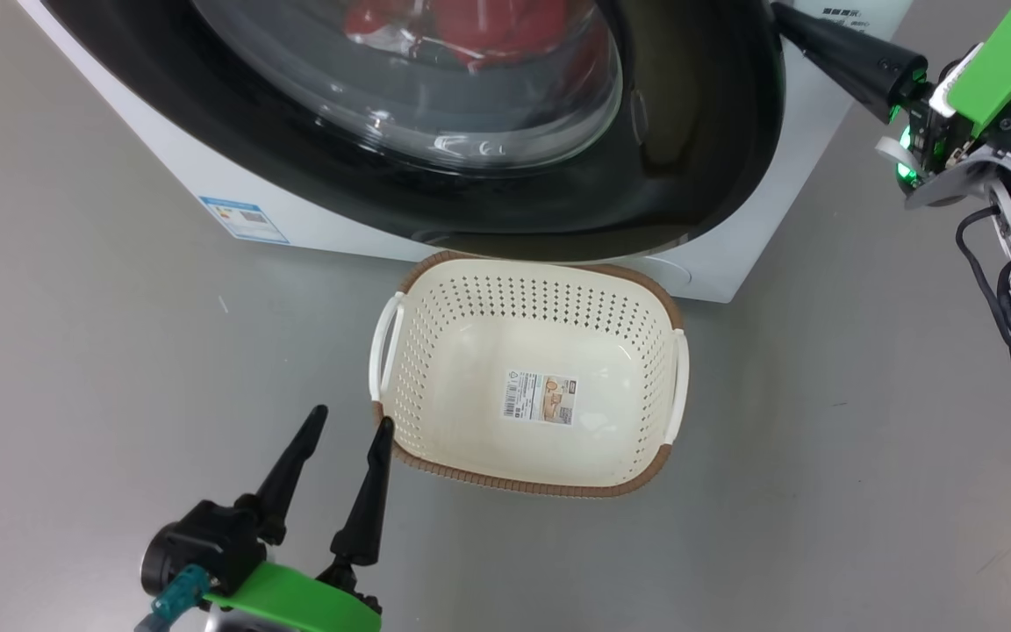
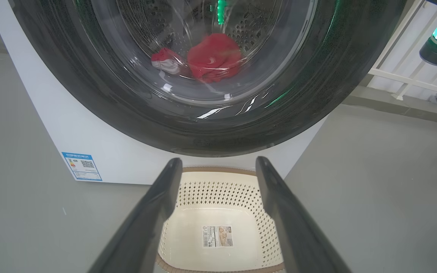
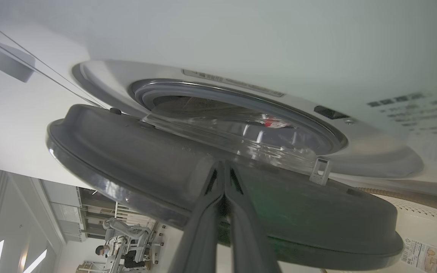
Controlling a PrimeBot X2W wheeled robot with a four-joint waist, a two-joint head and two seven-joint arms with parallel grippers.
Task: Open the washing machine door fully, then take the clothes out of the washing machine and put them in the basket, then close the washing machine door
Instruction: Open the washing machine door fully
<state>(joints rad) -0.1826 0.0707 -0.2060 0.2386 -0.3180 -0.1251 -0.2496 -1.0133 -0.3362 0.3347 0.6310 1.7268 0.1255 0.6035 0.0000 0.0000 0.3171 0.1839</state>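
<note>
The washing machine (image 1: 163, 167) stands ahead, and its door (image 1: 699, 132) with the glossy black rim is ajar. Red clothes (image 1: 488, 26) lie in the drum behind the glass. In the right wrist view my right gripper (image 3: 224, 163) is shut, tips against the door's (image 3: 127, 151) grey inner face, with the clothes (image 3: 269, 122) beyond. In the head view it (image 1: 782, 13) points at the door's right edge. The cream basket (image 1: 470, 307) sits on the floor below the door. My left gripper (image 1: 354, 415) is open beside the basket's near left corner, holding nothing.
The grey floor spreads left and right of the machine. In the left wrist view a white railing (image 2: 404, 76) stands to the machine's right. In the right wrist view a person (image 3: 108, 250) sits at a desk far behind.
</note>
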